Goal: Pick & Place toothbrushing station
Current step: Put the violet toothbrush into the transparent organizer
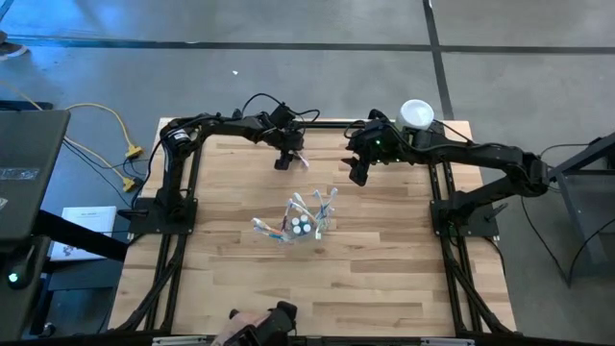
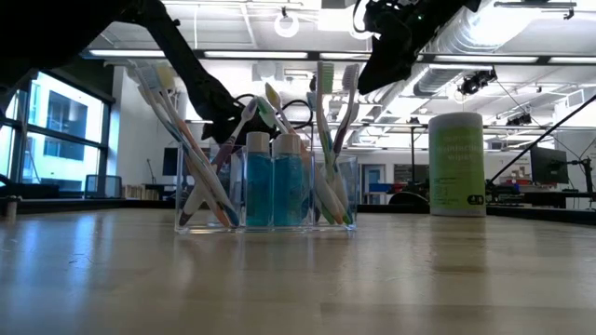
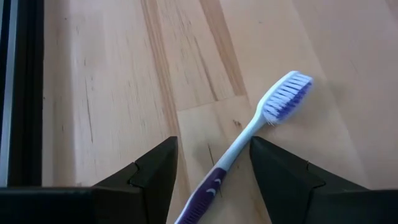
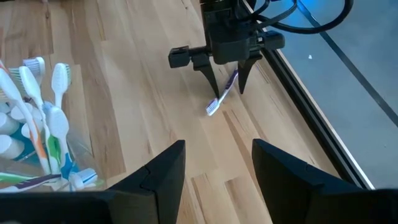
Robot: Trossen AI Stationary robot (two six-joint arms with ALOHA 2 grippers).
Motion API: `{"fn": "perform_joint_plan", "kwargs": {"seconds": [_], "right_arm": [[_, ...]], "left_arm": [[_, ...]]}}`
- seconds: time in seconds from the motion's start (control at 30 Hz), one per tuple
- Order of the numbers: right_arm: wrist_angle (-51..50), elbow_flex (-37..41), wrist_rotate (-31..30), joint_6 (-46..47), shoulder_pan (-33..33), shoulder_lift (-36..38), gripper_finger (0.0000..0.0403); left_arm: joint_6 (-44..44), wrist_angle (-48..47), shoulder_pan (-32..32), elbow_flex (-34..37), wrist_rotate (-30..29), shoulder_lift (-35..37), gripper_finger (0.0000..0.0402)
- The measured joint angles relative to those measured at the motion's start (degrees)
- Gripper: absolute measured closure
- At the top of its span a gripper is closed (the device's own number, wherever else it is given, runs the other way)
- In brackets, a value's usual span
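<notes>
A purple-and-white toothbrush (image 3: 249,134) lies flat on the wooden table near its far edge; it also shows in the high view (image 1: 301,160). My left gripper (image 3: 213,142) is open and low over it, one finger on each side of the handle, touching nothing that I can see. A clear plastic holder (image 1: 306,226) stands mid-table with several toothbrushes (image 2: 331,140) standing upright in it and small bottles of teal liquid. My right gripper (image 4: 217,149) is open and empty, raised above the table to the right of the left gripper (image 4: 225,87).
A light-green canister with a white lid (image 2: 456,163) stands at the table's far right corner (image 1: 416,113). Black frame rails (image 1: 173,192) run along the table's left and right sides. A person's hand (image 1: 252,325) shows at the near edge.
</notes>
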State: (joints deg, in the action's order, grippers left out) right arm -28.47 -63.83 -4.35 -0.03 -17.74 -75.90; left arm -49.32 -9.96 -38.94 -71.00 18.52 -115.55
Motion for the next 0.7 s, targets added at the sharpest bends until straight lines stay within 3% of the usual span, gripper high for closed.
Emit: {"fn": "perform_joint_plan", "kwargs": {"seconds": [0.7], "right_arm": [[0.0, 0.0, -0.01, -0.21, -0.02, 0.0, 0.0225]], "left_arm": [[0.97, 0.75, 0.43, 0.19, -0.09, -0.13, 0.0202]]}}
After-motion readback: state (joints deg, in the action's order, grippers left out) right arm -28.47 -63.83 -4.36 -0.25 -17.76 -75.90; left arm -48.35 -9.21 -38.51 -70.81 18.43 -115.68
